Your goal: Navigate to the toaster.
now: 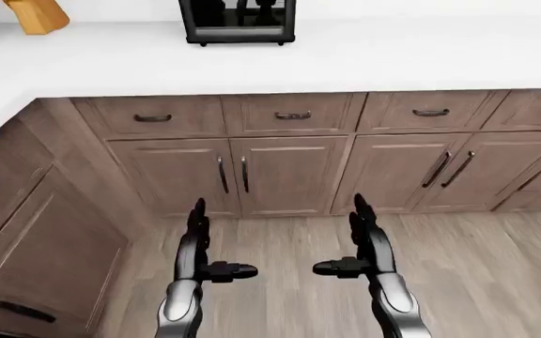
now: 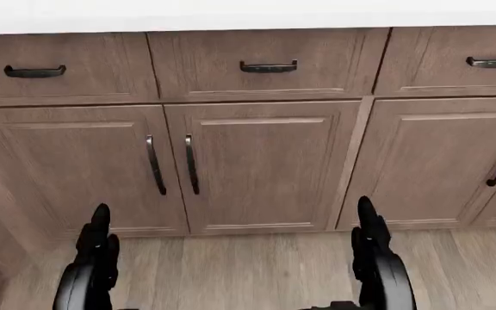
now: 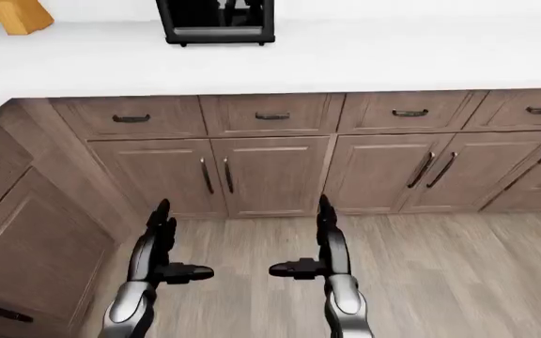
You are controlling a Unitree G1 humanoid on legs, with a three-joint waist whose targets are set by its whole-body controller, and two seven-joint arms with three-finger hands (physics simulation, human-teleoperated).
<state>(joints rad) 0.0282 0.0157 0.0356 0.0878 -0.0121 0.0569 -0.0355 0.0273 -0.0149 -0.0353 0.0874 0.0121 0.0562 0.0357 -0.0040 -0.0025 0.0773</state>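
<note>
The toaster [image 1: 240, 21] is sitting at the bench's [image 1: 364, 56] far edge. Both the left hand [image 1: 198, 243] and right hand [image 1: 362, 239] are hanging with fingers apart, gripping nothing.

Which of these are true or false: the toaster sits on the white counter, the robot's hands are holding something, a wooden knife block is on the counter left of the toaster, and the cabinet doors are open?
1. The toaster sits on the white counter. True.
2. The left hand and right hand are holding something. False: both are empty with fingers open, above the wood floor.
3. A wooden knife block stands on the counter, left of the toaster in the left-eye view. True.
4. The cabinet doors under the counter are open. False: every door and drawer in view is closed.
</note>
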